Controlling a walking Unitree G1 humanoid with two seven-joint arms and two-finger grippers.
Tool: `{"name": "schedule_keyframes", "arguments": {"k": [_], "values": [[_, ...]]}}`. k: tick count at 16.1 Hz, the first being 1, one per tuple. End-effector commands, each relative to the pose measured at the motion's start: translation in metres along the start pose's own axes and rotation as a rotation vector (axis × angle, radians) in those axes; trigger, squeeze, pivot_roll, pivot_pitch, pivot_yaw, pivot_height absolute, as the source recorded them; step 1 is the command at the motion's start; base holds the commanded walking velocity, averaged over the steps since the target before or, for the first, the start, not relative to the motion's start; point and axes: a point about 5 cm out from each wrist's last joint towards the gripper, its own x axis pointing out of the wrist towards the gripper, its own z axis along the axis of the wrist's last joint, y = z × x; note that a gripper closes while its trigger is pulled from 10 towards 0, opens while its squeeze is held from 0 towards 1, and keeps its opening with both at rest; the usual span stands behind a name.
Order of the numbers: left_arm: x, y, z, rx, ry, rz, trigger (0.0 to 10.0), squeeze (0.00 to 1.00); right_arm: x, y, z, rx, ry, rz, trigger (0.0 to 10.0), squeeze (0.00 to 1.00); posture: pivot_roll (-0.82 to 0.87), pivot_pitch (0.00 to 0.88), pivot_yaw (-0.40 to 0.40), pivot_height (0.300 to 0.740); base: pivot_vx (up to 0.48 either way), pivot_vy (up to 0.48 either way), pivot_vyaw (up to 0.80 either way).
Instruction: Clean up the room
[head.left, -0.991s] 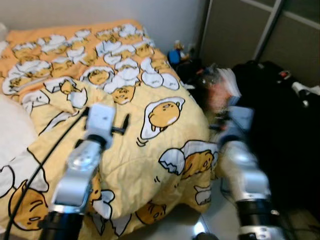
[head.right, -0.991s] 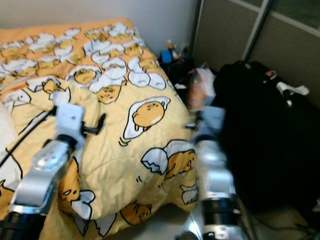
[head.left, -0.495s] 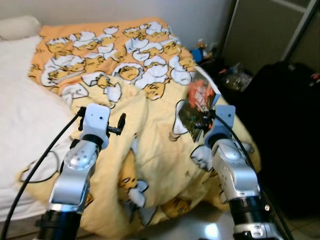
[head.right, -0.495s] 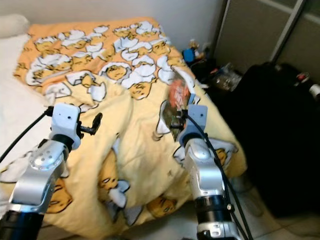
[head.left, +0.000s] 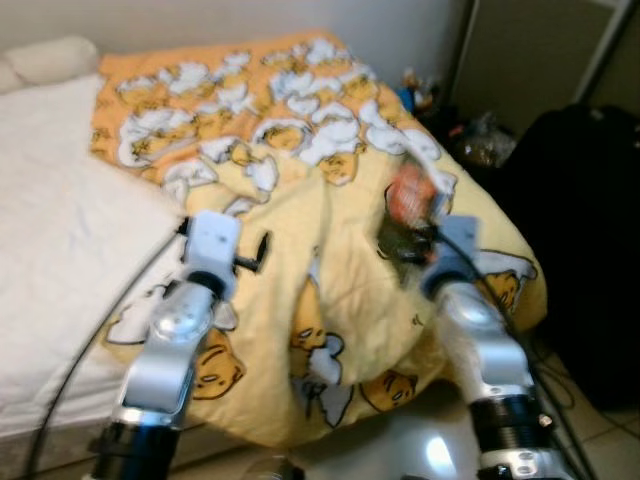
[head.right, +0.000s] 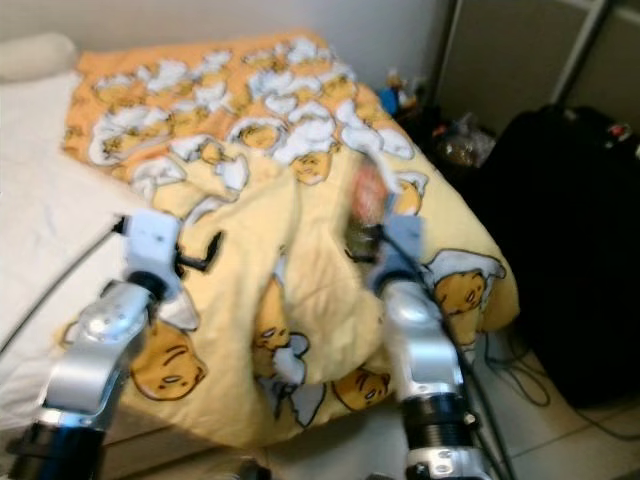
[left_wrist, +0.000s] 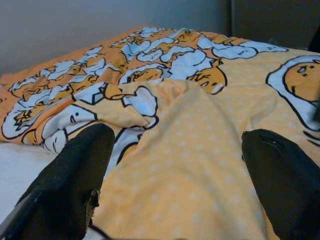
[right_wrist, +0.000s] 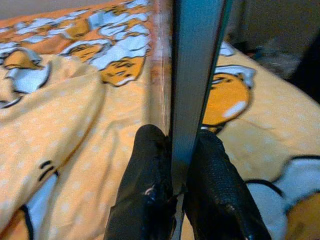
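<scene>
Two silver arms reach out over a bed. At the far left lies a bare white mattress sheet (head.left: 60, 230), and beside it a rumpled yellow-orange quilt printed with cartoon eggs (head.left: 330, 250) covers the rest of the bed. The left gripper (left_wrist: 175, 165) hovers just above the quilt with its black fingers spread wide apart and nothing between them. Further right, the right gripper (right_wrist: 172, 172) is clamped on the near side edge of a thin flat book with a red and dark printed cover (head.left: 408, 215), holding it upright on edge above the quilt's middle fold. Right of the bed stands a large black suitcase (head.right: 560, 230), with small clutter on the floor by the wall behind it.

The pinch looks narrow, taken only at the book's near side edge, so I judge it could pivot or slip out if the arm swings quickly while the robot walks. The head views are blurred, which suggests motion. In the right wrist view the book shows as a slim grey-green edge with a glossy, wrapped-looking face.
</scene>
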Motion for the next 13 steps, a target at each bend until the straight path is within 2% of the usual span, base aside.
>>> {"name": "schedule_keyframes", "arguments": {"k": [1, 13], "values": [[-0.001, 0.0075, 0.0, 0.02, 0.003, 0.014, 10.0, 0.03, 0.0012, 0.0085, 0.0151, 0.007, -0.066, 0.029, 10.0, 0.0, 0.02, 0.0, 0.046, 0.74, 0.0, 0.345, 0.0], [-0.0006, 0.0069, 0.0001, 0.026, 0.002, 0.006, 10.0, 0.03, 0.0013, 0.0091, 0.014, 0.005, -0.062, 0.027, 10.0, 0.0, 0.02, 0.0, 0.044, 0.74, 0.0, 0.347, 0.0]]}}
